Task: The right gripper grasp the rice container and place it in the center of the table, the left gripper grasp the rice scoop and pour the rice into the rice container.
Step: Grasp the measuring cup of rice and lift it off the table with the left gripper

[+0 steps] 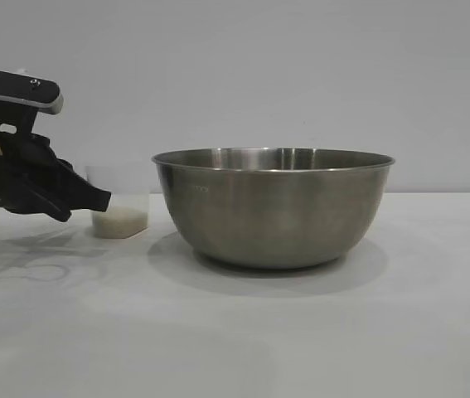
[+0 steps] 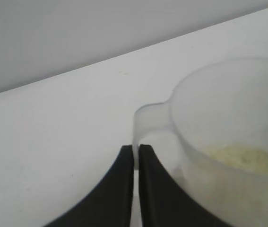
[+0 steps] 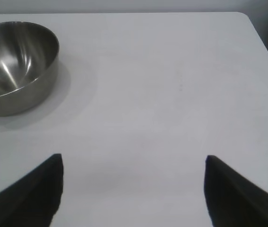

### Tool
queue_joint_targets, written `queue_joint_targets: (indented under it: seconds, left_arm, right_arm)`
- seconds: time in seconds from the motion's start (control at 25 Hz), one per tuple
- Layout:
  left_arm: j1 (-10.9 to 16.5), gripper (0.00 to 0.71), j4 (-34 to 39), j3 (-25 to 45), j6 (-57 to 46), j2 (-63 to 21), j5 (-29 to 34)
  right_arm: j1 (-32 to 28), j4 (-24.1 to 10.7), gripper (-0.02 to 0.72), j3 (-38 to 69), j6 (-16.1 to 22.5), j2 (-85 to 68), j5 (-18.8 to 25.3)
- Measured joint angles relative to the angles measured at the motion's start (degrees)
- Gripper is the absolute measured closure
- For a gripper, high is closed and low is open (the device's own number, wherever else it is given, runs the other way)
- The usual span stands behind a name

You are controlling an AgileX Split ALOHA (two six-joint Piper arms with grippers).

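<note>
The steel rice container [image 1: 272,207] stands upright in the middle of the white table [image 1: 243,332]; it also shows far off in the right wrist view as the bowl [image 3: 15,66]. To its left stands the translucent rice scoop [image 1: 120,203] with a thin layer of rice [image 1: 120,222] in its bottom. My left gripper [image 1: 102,199] is shut on the scoop's thin side handle [image 2: 145,120], with the fingertips [image 2: 126,158] pinching it; the rice [image 2: 242,158] shows inside the cup. My right gripper [image 3: 134,163] hangs open above bare table, away from the bowl, and is out of the exterior view.
A plain grey wall [image 1: 301,75] rises behind the table. The table's far corner and edge [image 3: 254,28] show in the right wrist view. Bare white surface lies in front of the bowl and to its right.
</note>
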Motion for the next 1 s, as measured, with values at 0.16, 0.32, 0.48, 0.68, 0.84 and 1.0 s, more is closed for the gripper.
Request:
queue_joint_targets:
  seconds: [0.16, 0.32, 0.48, 0.68, 0.84, 1.0]
  left_arm:
    - [0.0, 0.71, 0.0, 0.0, 0.0, -0.1, 0.0]
    - [0.0, 0.71, 0.0, 0.0, 0.0, -0.1, 0.0]
    - [0.0, 0.71, 0.1, 0.0, 0.0, -0.1, 0.0]
    - [0.1, 0.648, 1.8, 0.0, -0.1, -0.1, 0.0]
    - [0.1, 0.595, 2.7, 0.0, -0.1, -0.1, 0.0]
    - [0.1, 0.595, 2.8, 0.0, -0.1, -0.1, 0.0]
  right_arm:
    - [0.0, 0.0, 0.179, 0.0, 0.0, 0.0, 0.0]
    - [0.0, 0.0, 0.179, 0.0, 0.0, 0.0, 0.0]
    - [0.0, 0.0, 0.179, 0.0, 0.0, 0.0, 0.0]
    - [0.0, 0.0, 0.179, 0.0, 0.0, 0.0, 0.0]
    - [0.0, 0.0, 0.179, 0.0, 0.0, 0.0, 0.0]
    - [0.0, 0.0, 0.179, 0.0, 0.0, 0.0, 0.0]
